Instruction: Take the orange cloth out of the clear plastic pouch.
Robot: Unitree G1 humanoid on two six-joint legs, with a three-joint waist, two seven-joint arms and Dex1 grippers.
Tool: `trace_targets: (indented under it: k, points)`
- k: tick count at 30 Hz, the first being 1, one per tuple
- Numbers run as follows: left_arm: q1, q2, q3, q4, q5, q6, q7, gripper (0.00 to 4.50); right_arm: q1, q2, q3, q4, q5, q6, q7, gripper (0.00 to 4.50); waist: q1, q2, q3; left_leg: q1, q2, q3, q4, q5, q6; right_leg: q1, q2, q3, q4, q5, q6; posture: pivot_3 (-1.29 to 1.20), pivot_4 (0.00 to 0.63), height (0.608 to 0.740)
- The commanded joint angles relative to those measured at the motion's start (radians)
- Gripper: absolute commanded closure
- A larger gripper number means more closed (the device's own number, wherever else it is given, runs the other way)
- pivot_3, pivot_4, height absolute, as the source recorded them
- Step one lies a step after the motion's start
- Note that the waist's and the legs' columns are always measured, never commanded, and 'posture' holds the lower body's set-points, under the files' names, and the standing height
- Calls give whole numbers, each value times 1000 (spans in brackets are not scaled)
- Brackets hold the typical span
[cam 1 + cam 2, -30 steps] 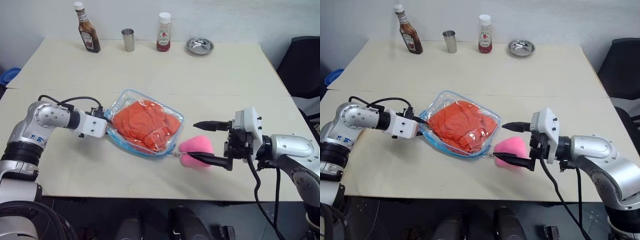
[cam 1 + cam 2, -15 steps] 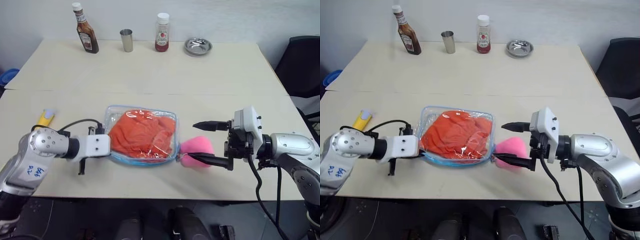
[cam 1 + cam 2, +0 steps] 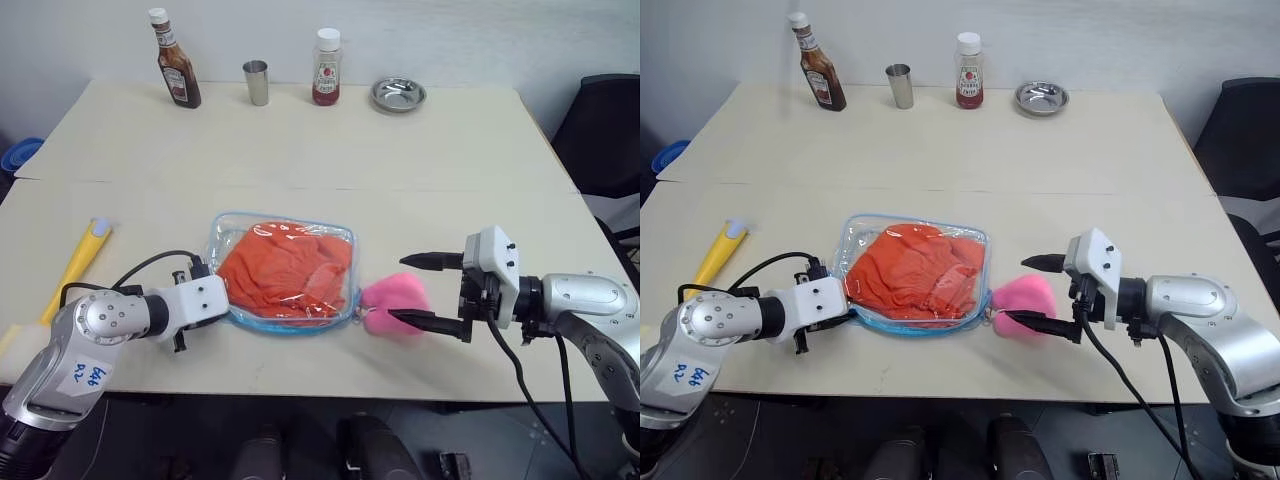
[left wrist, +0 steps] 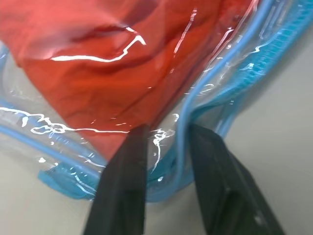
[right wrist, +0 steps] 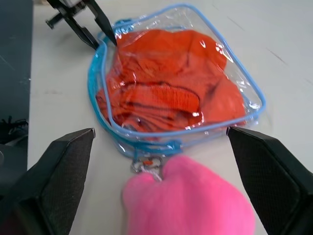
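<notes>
Left eye view, table (image 3: 300, 140): the pale tabletop bears everything; the work sits near its front edge, within reach of both arms, while the far clutter is out of the way.
Clear plastic pouch (image 3: 286, 270): it lies flat between the two arms, its blue-trimmed edge toward the left arm and its metal pull toward the right, so each side can be worked from its own end.
Orange cloth (image 3: 285, 268): it is bunched inside the pouch and fills most of it; nothing of it can be seen outside the trim, so the removal looks not yet begun.
Right gripper (image 3: 421, 291): its fingers stand spread wide, one above and one below the near side of the pink ball, touching neither the pouch nor its pull; it reads as waiting or lining up on that end.
Left gripper (image 4: 167, 147): its fingers (image 4: 128, 161) are partly apart and straddle the blue trim at the pouch's edge, a position likely chosen to pin or part that edge; whether they actually squeeze the plastic cannot be told.
Pink ball (image 3: 395, 298): fluffy, just beside the pouch's right end and apparently clipped to the pull.
Yellow tube (image 3: 78, 262): lies at the left, well apart.
Far edge: two sauce bottles (image 3: 176, 60), a steel cup (image 3: 256, 81) and a small metal dish (image 3: 398, 93), all unused.
</notes>
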Motion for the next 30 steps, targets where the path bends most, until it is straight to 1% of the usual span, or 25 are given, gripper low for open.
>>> trace_targets:
  k: [1,3,5,8,11,13,15,16,21,24,26,30]
  points:
    - [22,-44,85,-22,-106,58,-13,1845,54,37,-117,-22,46,60,-110,0,1,0,0,0,0,0,0,0,0,0,0,0,0,0,0,0,150,740]
    - [30,-50,158,-65,-205,63,-69,1845,90,80,-159,-35,93,119,-178,0,0,0,0,-1,0,0,0,0,0,0,0,0,0,0,0,0,150,740]
    - [64,-23,227,-101,-289,46,-144,1845,120,119,-178,-45,128,157,-227,0,-1,0,0,-1,1,0,0,1,-2,0,0,0,0,0,0,0,150,740]
    - [115,29,329,-103,-380,12,-253,1845,159,167,-161,-48,138,186,-283,0,-4,0,0,0,1,0,-1,3,-6,0,1,0,0,0,0,0,150,740]
    - [116,55,396,-100,-496,41,-319,1845,176,210,-130,-39,140,200,-320,0,-3,0,0,1,1,0,-1,3,-5,0,1,0,0,0,0,0,150,740]
    - [98,64,418,-99,-539,31,-337,1828,176,237,-107,-25,133,206,-341,377,-3,0,0,1,0,0,-1,1,-3,0,0,0,0,0,0,0,150,740]
    - [60,80,397,-74,-513,4,-307,1828,176,253,-89,-20,128,202,-345,892,-3,0,0,1,0,0,-1,1,-3,0,0,0,0,0,0,0,150,740]
    - [38,82,386,-66,-519,9,-296,1828,174,259,-87,-20,133,200,-345,1258,-3,0,0,1,0,0,-1,1,-3,0,0,0,0,0,0,0,150,740]
    - [-58,64,345,-105,-645,101,-258,1828,166,264,-99,-30,160,202,-345,3018,-3,0,0,1,0,0,-1,1,-3,0,0,0,-1,0,0,0,150,740]
    - [-89,67,285,-115,-638,98,-232,1828,161,254,-122,-43,183,188,-330,3942,-4,0,0,1,0,0,-1,1,-3,0,1,0,-1,0,0,0,150,740]
    - [-103,68,244,-114,-624,86,-222,1828,170,210,-131,-82,174,141,-261,4481,-6,0,0,1,0,0,-2,1,-3,0,1,0,0,0,0,0,150,740]
    - [-152,60,183,-100,-619,77,-197,1828,177,94,-106,-118,91,25,-117,4481,-1,0,0,1,0,0,-1,1,-3,0,1,1,-1,0,0,0,150,740]
